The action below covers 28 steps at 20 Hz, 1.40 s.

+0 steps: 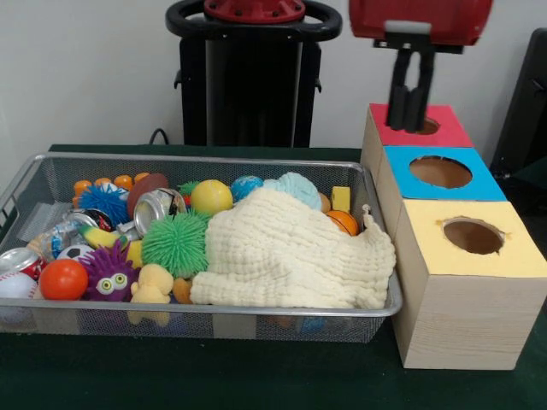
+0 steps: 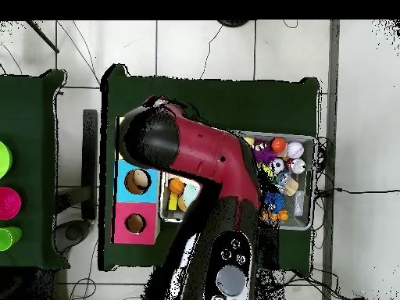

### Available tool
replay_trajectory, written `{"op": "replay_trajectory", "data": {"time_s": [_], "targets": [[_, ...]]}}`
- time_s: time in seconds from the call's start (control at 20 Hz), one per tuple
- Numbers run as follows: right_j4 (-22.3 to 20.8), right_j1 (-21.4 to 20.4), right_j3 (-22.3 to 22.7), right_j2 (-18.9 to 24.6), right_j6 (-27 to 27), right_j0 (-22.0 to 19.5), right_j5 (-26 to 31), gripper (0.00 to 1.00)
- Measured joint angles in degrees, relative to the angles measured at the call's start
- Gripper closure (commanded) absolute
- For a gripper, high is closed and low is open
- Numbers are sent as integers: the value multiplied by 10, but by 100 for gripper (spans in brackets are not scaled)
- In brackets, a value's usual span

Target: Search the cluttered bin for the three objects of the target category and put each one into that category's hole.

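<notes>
The silver wire-mesh bin (image 1: 214,318) stands on the green table, full of toys; in the overhead view its rim (image 2: 312,183) shows right of the arm. A shiny crumpled wrapper (image 1: 61,236) lies at the bin's left end among the cans. No other wrappers show. My gripper (image 1: 408,115) hangs at the top right, high near the yellow-topped box (image 1: 444,128). Its dark fingers are together with nothing visible between them. In the overhead view the arm (image 2: 211,164) hides the gripper.
A cream cloth (image 1: 286,252) covers the bin's right half. Spiky balls (image 1: 175,243), dented cans (image 1: 158,207) and small balls fill the left. A blue-topped box (image 1: 440,173) and a yellow-topped box (image 1: 473,237) stand in a row with the red one.
</notes>
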Motion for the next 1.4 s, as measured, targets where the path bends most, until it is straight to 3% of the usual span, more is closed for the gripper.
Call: {"op": "replay_trajectory", "data": {"time_s": [0.6, 1.05, 1.1, 1.4], "targets": [[-42, -8, 25, 39, 0, -83, -7, 100], [-92, 2, 51, 91, 0, -132, -80, 100], [-109, 3, 59, 106, 0, -141, -93, 0], [-127, 3, 65, 122, 0, -146, -97, 0]]}}
